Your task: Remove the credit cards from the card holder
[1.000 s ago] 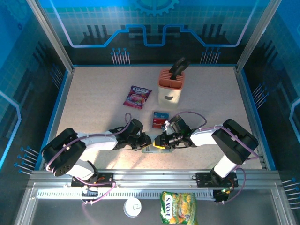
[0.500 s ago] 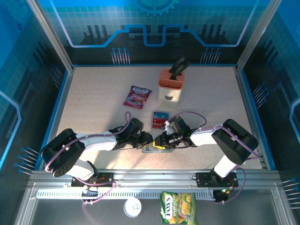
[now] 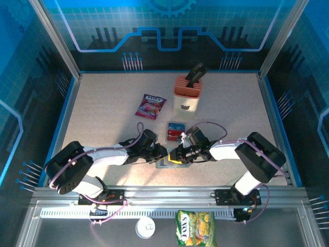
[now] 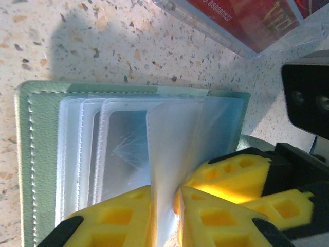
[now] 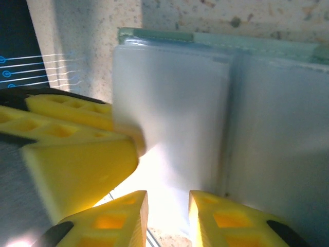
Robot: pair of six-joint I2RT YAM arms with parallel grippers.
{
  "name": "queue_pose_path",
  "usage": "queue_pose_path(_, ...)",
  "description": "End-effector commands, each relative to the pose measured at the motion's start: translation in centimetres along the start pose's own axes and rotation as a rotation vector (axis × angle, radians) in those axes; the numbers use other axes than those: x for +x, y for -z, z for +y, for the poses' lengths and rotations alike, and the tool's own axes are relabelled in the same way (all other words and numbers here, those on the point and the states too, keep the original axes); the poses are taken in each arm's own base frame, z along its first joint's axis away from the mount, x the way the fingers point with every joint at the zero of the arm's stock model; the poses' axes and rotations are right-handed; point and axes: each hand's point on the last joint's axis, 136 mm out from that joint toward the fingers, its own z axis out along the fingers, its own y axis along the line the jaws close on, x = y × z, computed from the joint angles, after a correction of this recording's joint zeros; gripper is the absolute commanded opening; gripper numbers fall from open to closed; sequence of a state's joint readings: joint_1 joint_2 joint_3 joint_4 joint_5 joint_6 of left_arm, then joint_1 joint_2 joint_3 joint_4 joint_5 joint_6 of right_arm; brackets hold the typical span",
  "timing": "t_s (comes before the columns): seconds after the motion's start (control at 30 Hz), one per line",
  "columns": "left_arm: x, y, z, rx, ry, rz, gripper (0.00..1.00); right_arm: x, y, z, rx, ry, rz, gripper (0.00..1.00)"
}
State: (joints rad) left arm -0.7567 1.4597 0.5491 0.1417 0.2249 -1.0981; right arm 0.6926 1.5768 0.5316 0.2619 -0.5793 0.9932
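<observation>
The card holder (image 3: 165,164) lies open near the table's front, grey-green at its rim (image 4: 38,154), with clear empty-looking sleeves fanned out. My left gripper (image 3: 161,153) comes in from the left. Its yellow fingers stand slightly apart around one upright sleeve leaf (image 4: 175,149). My right gripper (image 3: 173,154) faces it from the right, over the same holder (image 5: 154,35). The jaws of the right gripper (image 5: 168,198) stand slightly apart at the sleeve's lower edge. The credit cards (image 3: 175,130), red with blue, lie on the table just behind (image 4: 241,20).
A peach slotted block (image 3: 186,95) with a black tool in it stands at the back. A purple-red snack packet (image 3: 150,106) lies left of it. A yellow-green packet (image 3: 195,229) and a white disc (image 3: 146,227) sit below the table's front rail.
The left fingers have stayed just as far apart at the sleeve leaf. Both arms have barely moved over the holder.
</observation>
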Motion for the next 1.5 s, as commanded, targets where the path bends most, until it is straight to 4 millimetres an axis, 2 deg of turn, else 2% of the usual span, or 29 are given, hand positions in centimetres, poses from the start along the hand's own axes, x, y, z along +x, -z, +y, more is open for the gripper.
queue_pose_path(0.0,-0.3,0.0,0.1,0.003,-0.006,-0.010,0.17,-0.4,1.1,1.8,-0.016,0.050,-0.025,0.28)
queue_pose_path(0.37,-0.6,1.3,-1.7,0.040,-0.029,-0.030,0.18,-0.9,5.4,3.2,0.122,0.151,-0.114,0.28)
queue_pose_path(0.7,-0.4,1.3,-4.2,0.075,-0.055,0.010,0.22,-1.3,7.9,2.4,0.173,0.139,-0.188,0.28)
queue_pose_path(0.9,0.2,0.5,-5.7,0.082,-0.065,0.036,0.28,-1.2,9.1,1.4,0.191,0.114,-0.233,0.29)
queue_pose_path(1.17,1.5,-1.8,-6.9,0.082,-0.079,0.090,0.34,-1.2,10.8,0.7,0.198,0.098,-0.280,0.31)
queue_pose_path(1.47,1.5,-3.6,-7.6,0.078,-0.082,0.128,0.36,0.0,11.6,0.0,0.194,0.074,-0.296,0.34)
